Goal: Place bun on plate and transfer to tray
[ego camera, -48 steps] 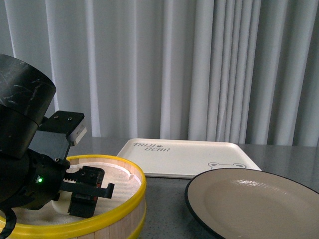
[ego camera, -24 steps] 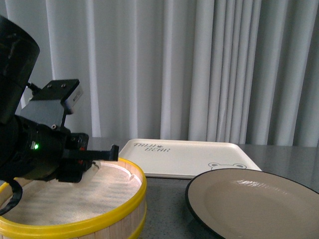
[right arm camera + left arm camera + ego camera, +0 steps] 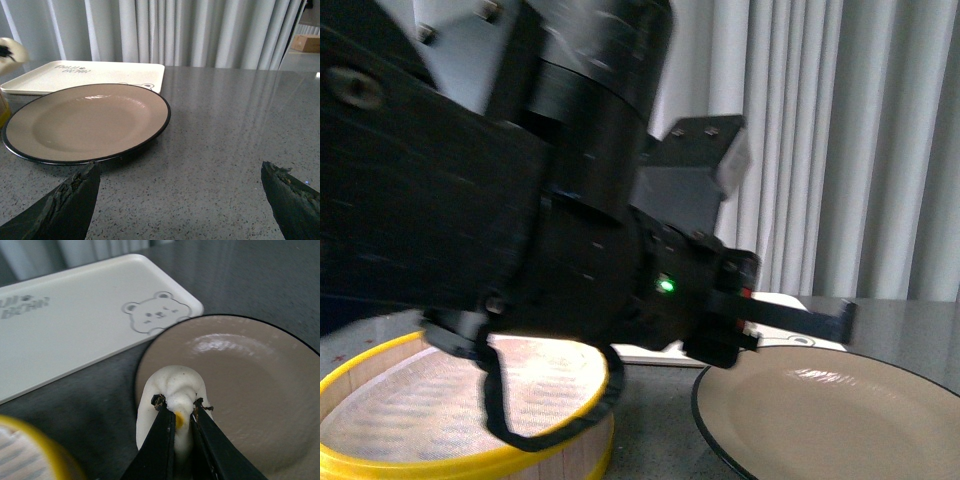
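The pale bun (image 3: pixel 172 382) hangs pinched at its pleated top, with my left gripper (image 3: pixel 180 405) shut on it, just above the near rim of the beige, black-rimmed plate (image 3: pixel 250 390). In the right wrist view the bun (image 3: pixel 10 52) shows at the picture's edge, beside the plate (image 3: pixel 85 120). The cream tray (image 3: pixel 75 330) with the bear drawing lies behind the plate. My left arm (image 3: pixel 570 200) fills much of the front view and hides the bun there. The right gripper (image 3: pixel 180 200) stands open low over the grey table, a little short of the plate.
A yellow-rimmed wooden steamer basket (image 3: pixel 470 455) stands left of the plate (image 3: pixel 840 410). Its rim (image 3: pixel 30 440) shows in the left wrist view. Grey curtains (image 3: pixel 200 30) close off the back, and bare speckled tabletop (image 3: pixel 225 125) stretches right of the plate.
My left arm has lifted out of the steamer basket and swung right toward the plate, carrying the bun. It now blocks most of the front view.
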